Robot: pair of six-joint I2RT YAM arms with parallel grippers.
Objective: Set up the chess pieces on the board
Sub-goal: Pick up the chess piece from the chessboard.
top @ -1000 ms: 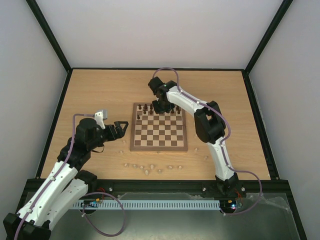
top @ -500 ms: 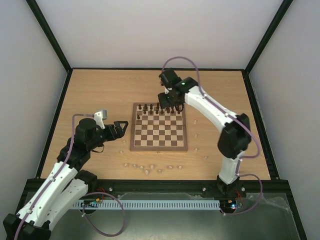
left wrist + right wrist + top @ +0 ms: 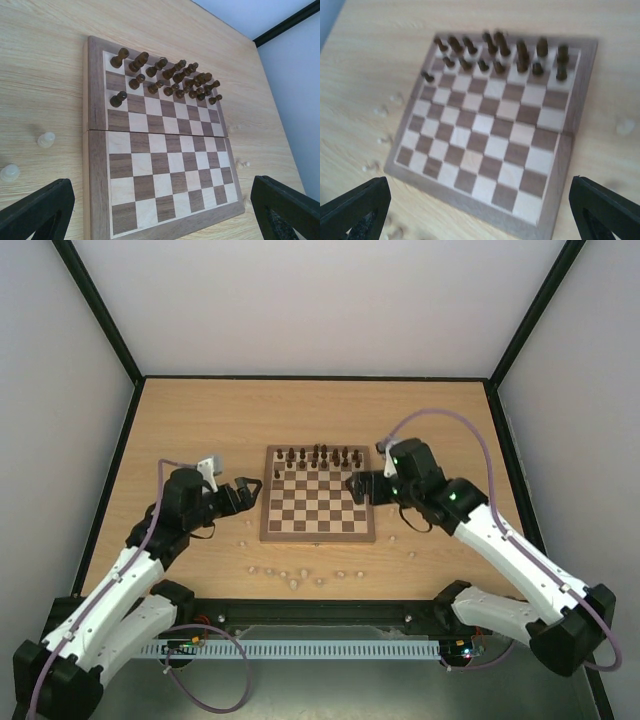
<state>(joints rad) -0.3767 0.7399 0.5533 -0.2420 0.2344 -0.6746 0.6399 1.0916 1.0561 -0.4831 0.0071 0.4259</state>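
Note:
The board (image 3: 318,536) lies mid-table, its border showing in both wrist views (image 3: 95,150) (image 3: 580,90). Dark chess pieces (image 3: 318,457) (image 3: 165,80) (image 3: 500,55) fill its two far rows, and one dark pawn (image 3: 118,98) stands a row forward on the left. Pale chess pieces (image 3: 290,575) lie scattered on the table in front of the board. My left gripper (image 3: 247,493) (image 3: 161,200) hovers open at the board's left edge, holding nothing. At the right edge my right gripper (image 3: 358,487) (image 3: 477,200) is open and empty too.
Loose pale pieces lie left of the board (image 3: 46,139) (image 3: 9,172) and right of it (image 3: 392,510) (image 3: 411,555) (image 3: 625,126). Black frame rails and grey walls enclose the tabletop (image 3: 200,420). Both arm bases sit at the near edge.
My right arm swung back from the board's far rows to its right edge, and its gripper opened. The left arm edged slightly toward the board.

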